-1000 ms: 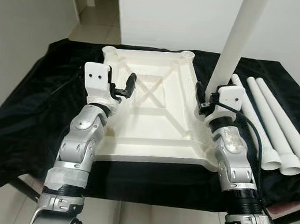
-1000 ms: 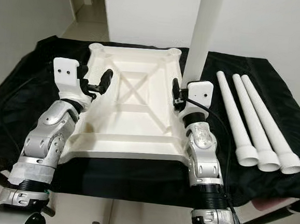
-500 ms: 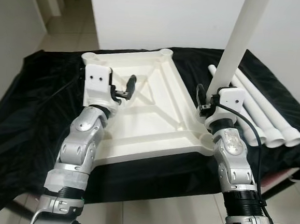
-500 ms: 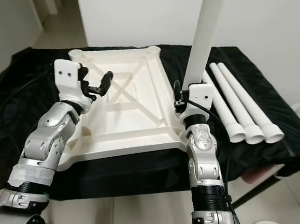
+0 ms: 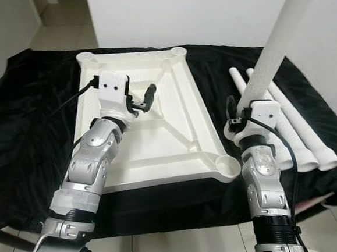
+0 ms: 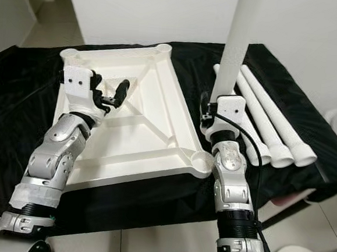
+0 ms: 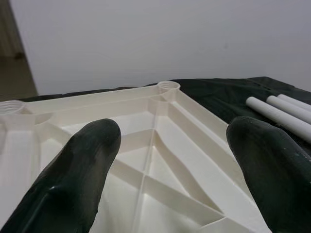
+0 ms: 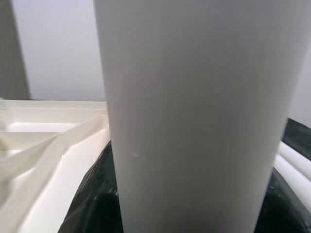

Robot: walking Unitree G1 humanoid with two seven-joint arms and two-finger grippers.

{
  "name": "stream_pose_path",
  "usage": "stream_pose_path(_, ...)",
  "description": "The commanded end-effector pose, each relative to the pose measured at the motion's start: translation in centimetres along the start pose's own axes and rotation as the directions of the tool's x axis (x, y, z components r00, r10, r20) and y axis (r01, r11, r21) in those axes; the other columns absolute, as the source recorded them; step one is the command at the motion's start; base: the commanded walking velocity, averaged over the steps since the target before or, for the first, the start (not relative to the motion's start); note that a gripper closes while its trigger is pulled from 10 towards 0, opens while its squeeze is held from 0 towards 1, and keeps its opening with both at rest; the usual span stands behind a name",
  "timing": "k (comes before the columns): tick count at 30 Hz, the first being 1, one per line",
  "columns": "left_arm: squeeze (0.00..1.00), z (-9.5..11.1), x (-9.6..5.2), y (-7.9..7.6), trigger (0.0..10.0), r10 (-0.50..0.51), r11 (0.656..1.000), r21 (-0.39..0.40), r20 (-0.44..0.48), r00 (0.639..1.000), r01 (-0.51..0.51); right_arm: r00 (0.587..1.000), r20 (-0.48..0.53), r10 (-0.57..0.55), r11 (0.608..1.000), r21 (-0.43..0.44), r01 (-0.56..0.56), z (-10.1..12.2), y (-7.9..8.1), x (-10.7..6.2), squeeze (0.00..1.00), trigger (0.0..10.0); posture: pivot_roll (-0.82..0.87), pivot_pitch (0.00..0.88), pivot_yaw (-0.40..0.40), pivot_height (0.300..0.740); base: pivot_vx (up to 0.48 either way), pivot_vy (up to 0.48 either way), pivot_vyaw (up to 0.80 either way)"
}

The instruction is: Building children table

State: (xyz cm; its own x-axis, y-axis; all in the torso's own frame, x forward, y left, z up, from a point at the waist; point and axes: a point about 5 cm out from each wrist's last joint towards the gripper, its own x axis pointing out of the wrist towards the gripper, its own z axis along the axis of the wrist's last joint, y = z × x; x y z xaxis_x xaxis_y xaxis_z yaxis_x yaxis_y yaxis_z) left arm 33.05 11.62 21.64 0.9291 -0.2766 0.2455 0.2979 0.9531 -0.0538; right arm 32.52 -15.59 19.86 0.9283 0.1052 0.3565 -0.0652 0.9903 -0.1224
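Note:
A white plastic tabletop lies upside down on a black cloth, its ribs facing up and a round leg socket at the near right corner. My right gripper is shut on a white table leg, holding it upright just outside the tabletop's right rim, behind that socket. In the right wrist view the leg stands between the fingers. My left gripper hovers open over the tabletop's left half with nothing in it; its two black fingertips frame the ribbed underside.
Three more white legs lie side by side on the black cloth to the right. A white wall rises behind the table. The table's front edge runs close before me, with tiled floor below.
The whole view has swung, so the tabletop now looks turned. Relative to it, my right gripper with the leg has gone from over the right rim to just outside it.

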Motion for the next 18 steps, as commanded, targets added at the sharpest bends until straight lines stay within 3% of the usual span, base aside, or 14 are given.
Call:
stream_pose_path(1, 0.0, -0.22, -0.18, 0.26, 10.0, 0.012, 1.0, 0.006, -0.015, 1.0, -0.012, 1.0, 0.015, 0.004, 1.0, -0.001, -0.004, 0.14, 0.17, 0.05, 0.0, 10.0, -0.11, 0.05, 0.086, 0.74, 0.0, 0.469, 0.0)
stream_pose_path(4, 0.0, -0.2, -0.18, 0.27, 10.0, 0.01, 1.0, 0.01, -0.014, 1.0, -0.01, 1.0, 0.015, 0.004, 1.0, -0.002, -0.004, 0.14, 0.17, 0.05, 0.0, 10.0, -0.11, 0.05, 0.086, 0.74, 0.0, 0.469, 0.0)
stream_pose_path(12, 0.0, -0.31, -0.29, 0.0, 10.0, -0.005, 0.999, 0.038, -0.013, 1.0, 0.006, 1.0, -0.002, -0.006, 1.0, -0.007, 0.006, -0.1, 0.14, 0.11, 0.0, 10.0, -0.1, 0.041, 0.088, 0.74, 0.0, 0.0, 0.0)
stream_pose_path(18, 0.0, -0.18, -0.21, -0.12, 10.0, -0.012, 0.999, 0.043, -0.004, 1.0, 0.012, 1.0, -0.001, -0.005, 1.0, 0.003, 0.005, -0.17, 0.07, 0.13, 0.0, 10.0, -0.1, 0.035, 0.089, 0.74, 0.0, 0.0, -0.68)
